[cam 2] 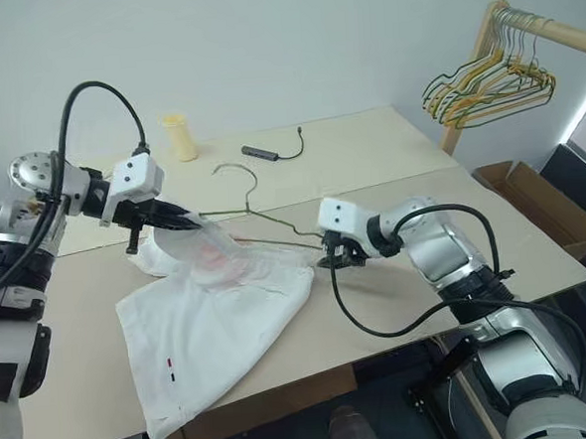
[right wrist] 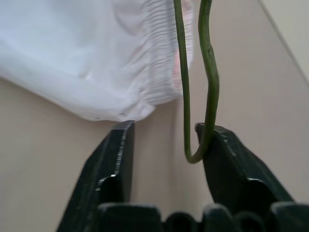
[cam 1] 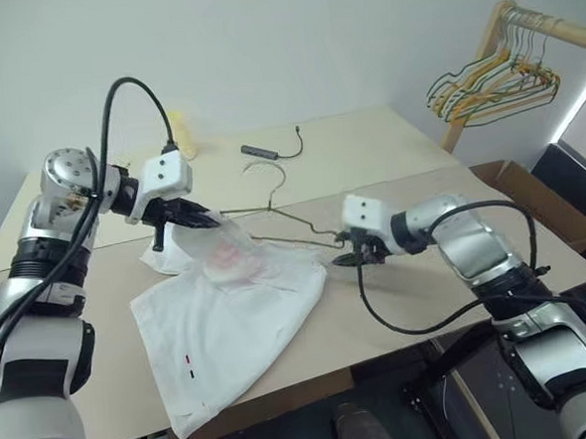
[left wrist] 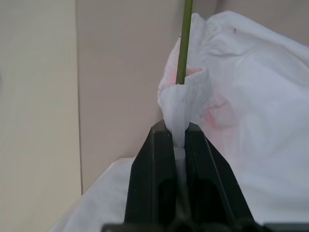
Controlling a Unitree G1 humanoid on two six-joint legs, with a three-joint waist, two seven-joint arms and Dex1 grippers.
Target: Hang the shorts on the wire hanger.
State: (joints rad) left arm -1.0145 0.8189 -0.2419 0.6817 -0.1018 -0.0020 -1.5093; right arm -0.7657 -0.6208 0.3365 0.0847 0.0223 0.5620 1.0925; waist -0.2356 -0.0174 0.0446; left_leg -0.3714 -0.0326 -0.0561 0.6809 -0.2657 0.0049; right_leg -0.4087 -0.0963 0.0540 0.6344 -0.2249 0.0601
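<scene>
On the table (cam 1: 389, 164), left hand (left wrist: 178, 137) pinches shorts (cam 1: 230, 323) (waistband).

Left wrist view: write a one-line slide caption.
Left gripper pinches the shorts waistband beside the wire hanger.

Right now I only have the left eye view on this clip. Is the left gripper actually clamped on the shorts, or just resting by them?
Observer: Clamped. In the left wrist view the left gripper is shut on a fold of the waistband of the shorts.
Operator: And the right one, does it hold the wire?
Observer: No. In the right wrist view the right gripper is open; the bent end of the wire hanger sits between its fingers, against one of them.
Operator: Is the hanger inside the waistband?
Observer: At the left gripper, the wire runs into the pinched fold of fabric.
</scene>
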